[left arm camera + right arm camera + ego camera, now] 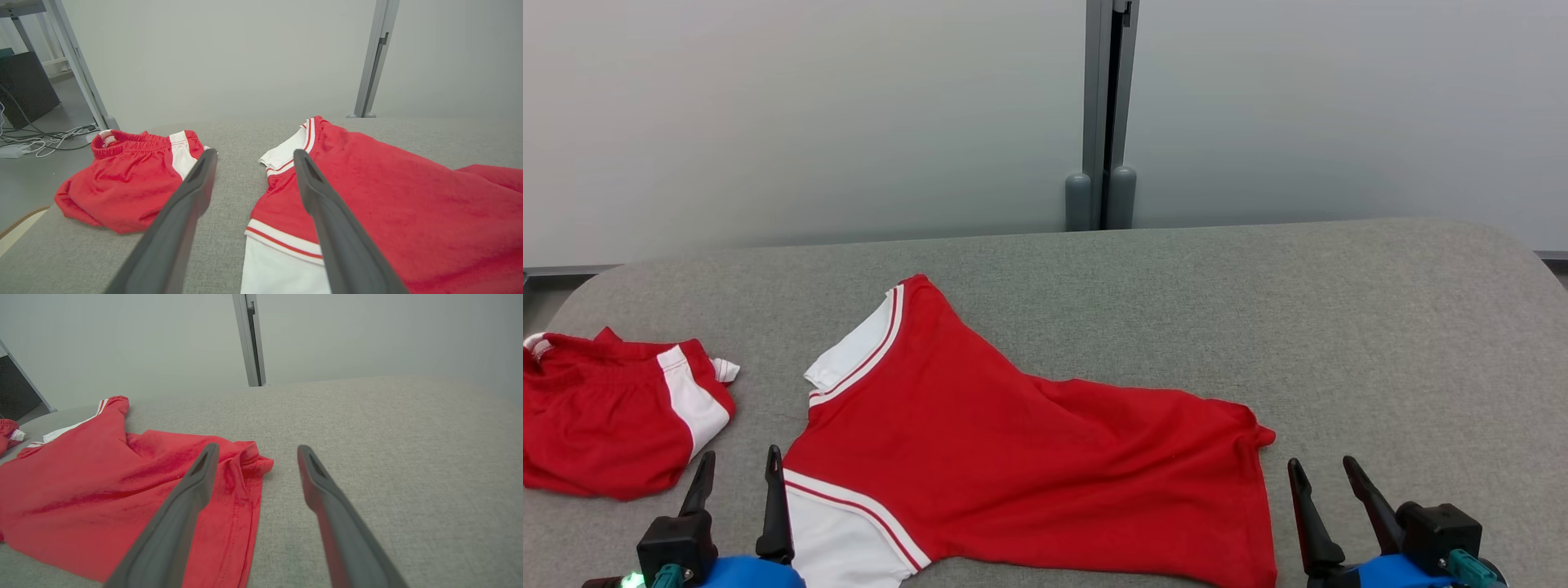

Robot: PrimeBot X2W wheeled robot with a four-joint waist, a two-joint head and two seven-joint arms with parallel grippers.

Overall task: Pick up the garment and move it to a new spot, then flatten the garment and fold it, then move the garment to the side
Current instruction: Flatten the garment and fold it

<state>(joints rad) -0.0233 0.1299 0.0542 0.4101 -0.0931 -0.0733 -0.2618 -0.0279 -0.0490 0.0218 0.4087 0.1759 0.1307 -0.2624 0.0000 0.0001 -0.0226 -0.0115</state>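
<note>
- The red shirt (1013, 441) lies on the grey worktop (1380, 327), close to the robot, a bit wrinkly, with nothing holding it
- The left end effector (739, 455) is by the white sleeve, fingers wide apart; the right end effector (1321, 464) is by the hem, fingers apart too
- I think the pick-up step is the one in hand
- Next, both need to go down and pinch the shirt's edges
- Red shorts (605, 425) lie close on the left, so the left one must not grab them
</note>
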